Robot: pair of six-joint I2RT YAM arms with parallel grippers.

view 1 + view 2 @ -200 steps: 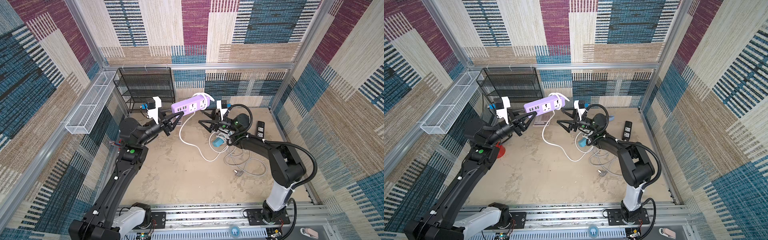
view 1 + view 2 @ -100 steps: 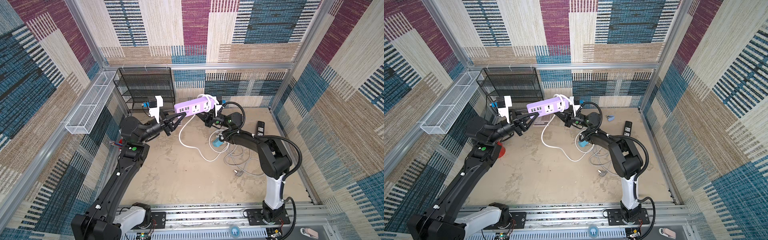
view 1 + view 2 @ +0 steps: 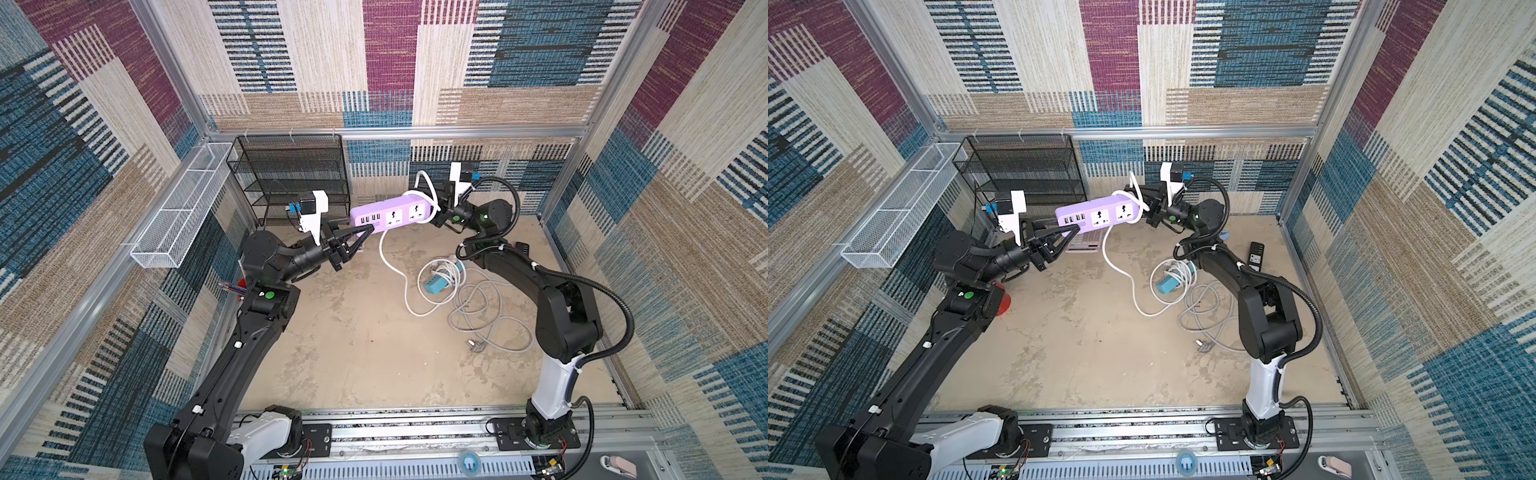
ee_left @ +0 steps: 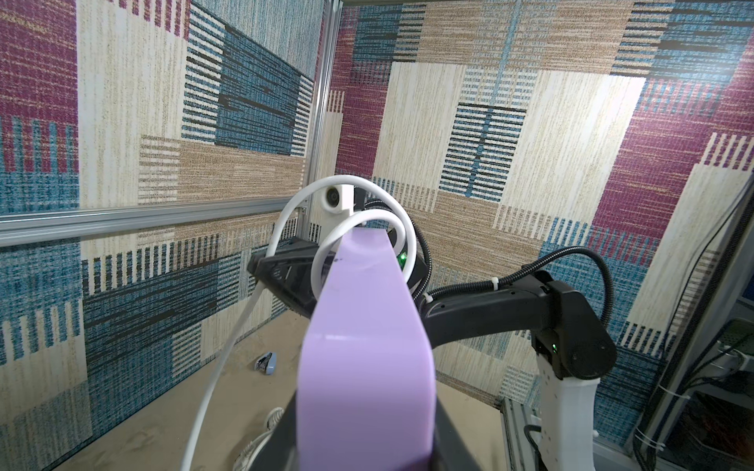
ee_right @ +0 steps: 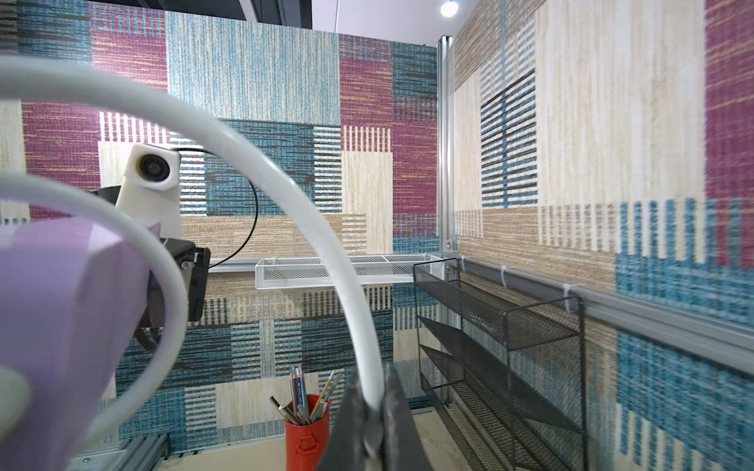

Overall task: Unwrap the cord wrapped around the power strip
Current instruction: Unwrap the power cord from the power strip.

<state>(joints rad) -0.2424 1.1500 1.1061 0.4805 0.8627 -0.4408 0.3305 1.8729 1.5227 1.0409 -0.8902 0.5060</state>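
The tabletop [image 3: 353, 353] is a bare beige surface enclosed by patterned walls. A black mesh rack [image 3: 291, 174] stands at the back wall. A white wire basket [image 3: 183, 216] is mounted on the side wall next to it.

The left arm [image 3: 249, 332] and the right arm [image 3: 552, 316] both reach toward the back of the cell and meet at the power strip [image 3: 390, 214]. The power strip is purple and is held in the air above the tabletop, roughly level, with its sockets facing the front in both top views.

The left fingers [image 3: 362, 233] are clamped on the USB end of the power strip. The right fingers [image 5: 387, 424] are at the opposite end, pressed together on the cord [image 5: 285, 195].

The cord is white. Two loops of it circle the far end of the power strip in the left wrist view [image 4: 285, 212]. A length hangs from the strip to the tabletop and ends in a curve there [image 3: 384, 257].

On the tabletop below the right arm lie a blue strip [image 3: 440, 282] with white cable coiled around it and a loose grey cable [image 3: 490, 316]. A red cup [image 5: 306, 440] holding pencils stands beside the left arm.
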